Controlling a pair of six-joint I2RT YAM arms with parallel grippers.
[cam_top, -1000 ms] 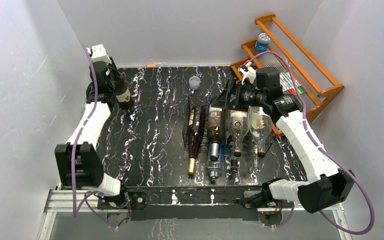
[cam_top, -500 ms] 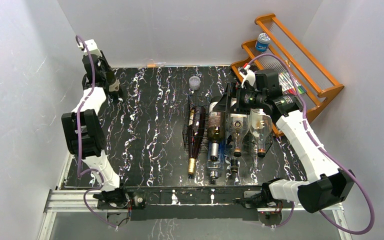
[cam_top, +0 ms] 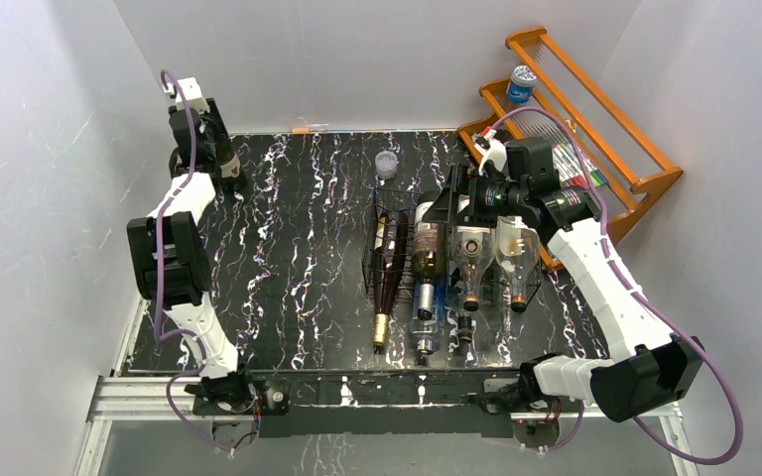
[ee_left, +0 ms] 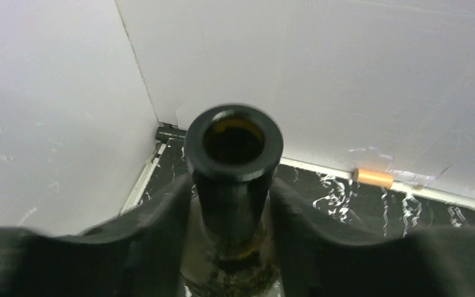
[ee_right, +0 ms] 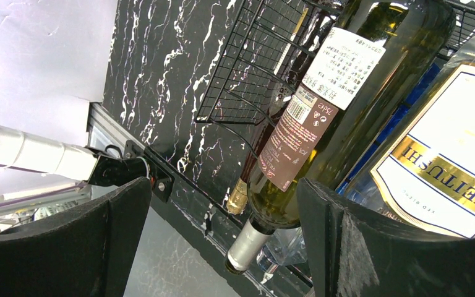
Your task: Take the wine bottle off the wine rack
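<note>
Left wrist: bottle (ee_left: pixel 233 154) sits upright between the left fingers (ee_left: pixel 154 235), open mouth facing the camera. Left gripper (ee_left: pixel 232 189) flanks the dark neck, one finger close on each side. Cannot tell whether the pads press the glass or stand just off it. Base of the bottle is hidden below the fingers. Black marbled table (ee_left: pixel 408 204) lies ahead of the fingertips, white walls meeting in a corner just beyond. Small orange stub (ee_left: pixel 374 178) lies against the wall, ahead and to the right of the fingers.

Right wrist: right gripper (ee_right: pixel 222 185) is spread wide, nothing between the pads. Right fingers (ee_right: pixel 346 247) hang above the rack (ee_right: pixel 247 55). Green bottle (ee_right: pixel 346 93) lies in the rack, running from beyond the fingertips into the gap, its neck ending midway between them. Clear bottle (ee_right: pixel 445 161) with a white and gold label lies just beside it, past the finger on the right of this view.

Top external: left fingers are at the far left corner of the table, the bottle with them, well apart from the rack. Rack is mid-table under the right fingers, several bottles side by side in it. Orange shelf (cam_top: pixel 595 109) stands behind the right gripper.
</note>
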